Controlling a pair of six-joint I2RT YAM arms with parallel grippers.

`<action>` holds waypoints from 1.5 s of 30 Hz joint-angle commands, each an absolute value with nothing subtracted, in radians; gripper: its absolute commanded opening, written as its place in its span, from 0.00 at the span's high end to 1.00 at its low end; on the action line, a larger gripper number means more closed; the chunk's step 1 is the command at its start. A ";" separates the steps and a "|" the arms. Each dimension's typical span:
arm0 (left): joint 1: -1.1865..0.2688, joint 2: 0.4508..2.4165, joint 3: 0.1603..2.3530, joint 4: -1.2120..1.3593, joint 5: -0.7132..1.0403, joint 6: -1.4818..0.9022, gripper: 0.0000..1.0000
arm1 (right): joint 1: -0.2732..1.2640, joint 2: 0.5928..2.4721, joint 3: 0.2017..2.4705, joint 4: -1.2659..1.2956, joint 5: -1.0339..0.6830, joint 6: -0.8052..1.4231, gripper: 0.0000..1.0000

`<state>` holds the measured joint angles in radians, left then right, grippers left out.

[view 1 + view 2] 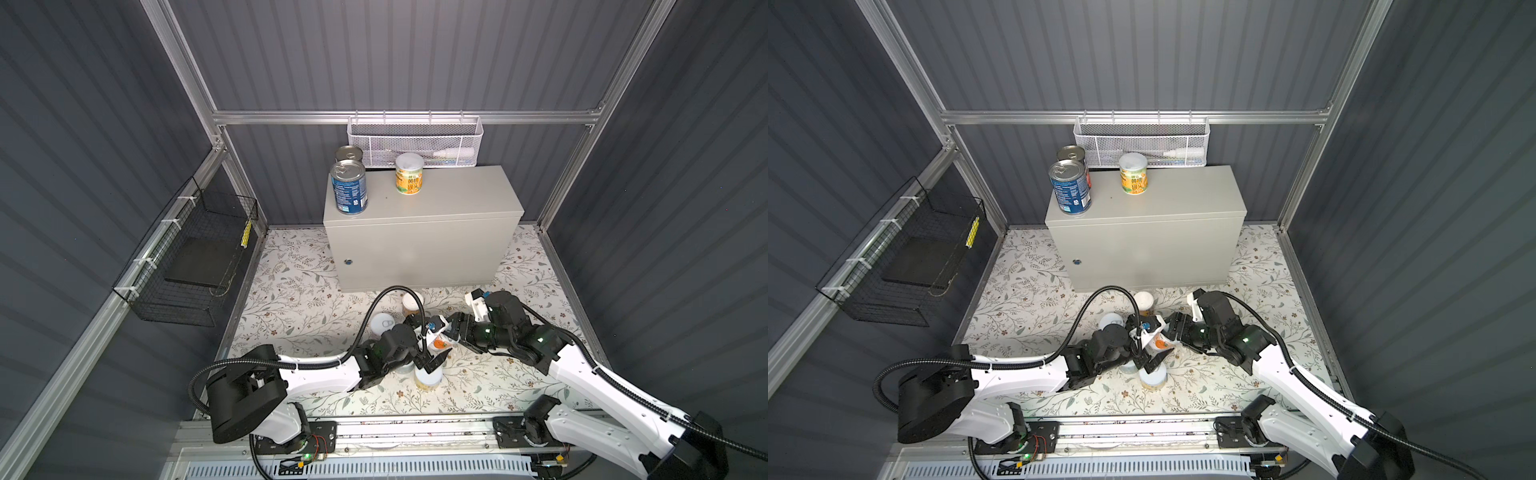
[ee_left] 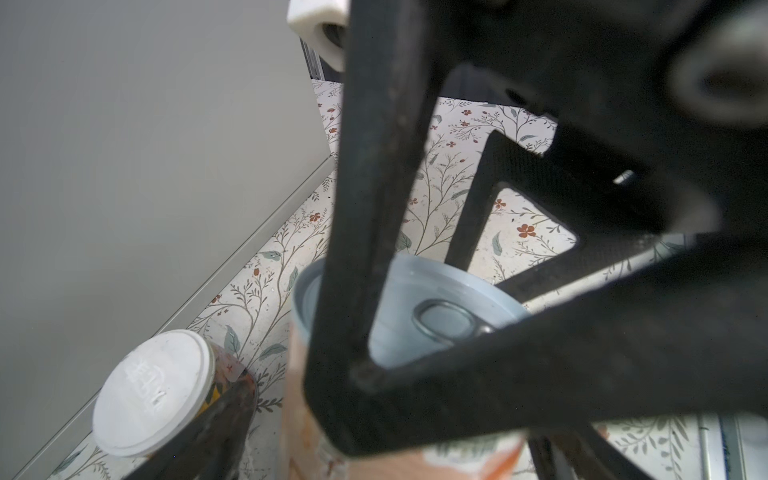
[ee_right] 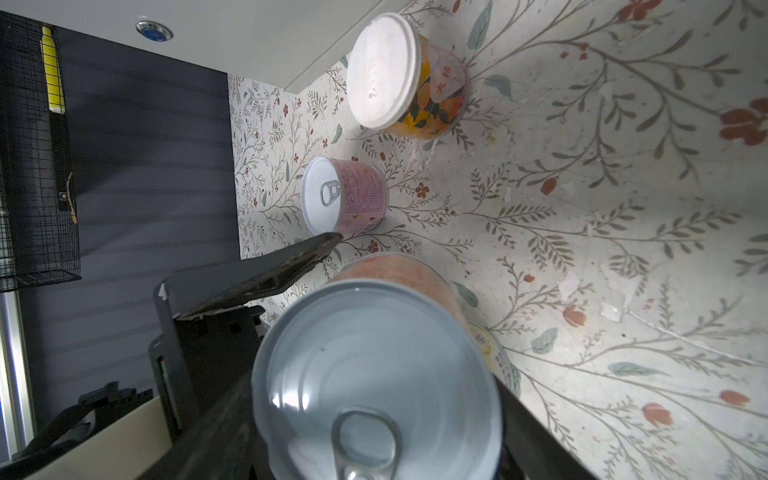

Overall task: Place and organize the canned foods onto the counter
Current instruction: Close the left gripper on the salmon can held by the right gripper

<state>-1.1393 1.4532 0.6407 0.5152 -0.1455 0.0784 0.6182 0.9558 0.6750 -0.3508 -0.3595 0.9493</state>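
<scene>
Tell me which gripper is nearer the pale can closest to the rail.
Left. The left gripper, open, has one finger right at the lid of that pale can in both top views; the right gripper, shut on an orange-labelled can, sits farther toward the counter.

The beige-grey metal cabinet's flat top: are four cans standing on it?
No, only three stand on the cabinet: two large silver-lidded cans and one smaller white-lidded yellow-labelled can.

The right gripper (image 3: 376, 399) is clamping the near can (image 3: 374, 349) by its sides, its pull-tab lid facing the lens. A black finger (image 3: 270, 278) is sitting just beside it. Beyond, a pink can (image 3: 345, 195) and an orange can (image 3: 407, 75) are standing apart on the mat (image 3: 602, 208), the orange one near the counter (image 3: 257, 25).
</scene>
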 commanded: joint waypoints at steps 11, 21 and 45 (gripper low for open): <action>-1.138 1.490 0.666 0.563 -0.159 0.070 0.08 | 0.647 0.937 0.661 -0.271 -0.402 0.972 0.30; -1.137 1.500 0.669 0.560 -0.166 0.076 0.05 | 0.654 0.940 0.667 -0.271 -0.428 0.968 0.31; -1.130 1.440 0.631 0.597 -0.139 0.060 0.37 | 0.655 0.960 0.662 -0.250 -0.440 0.956 0.29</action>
<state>-1.1385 1.4784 0.6418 0.5442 -0.1421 0.0711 0.6418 0.9657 0.6525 -0.3038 -0.3771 0.9760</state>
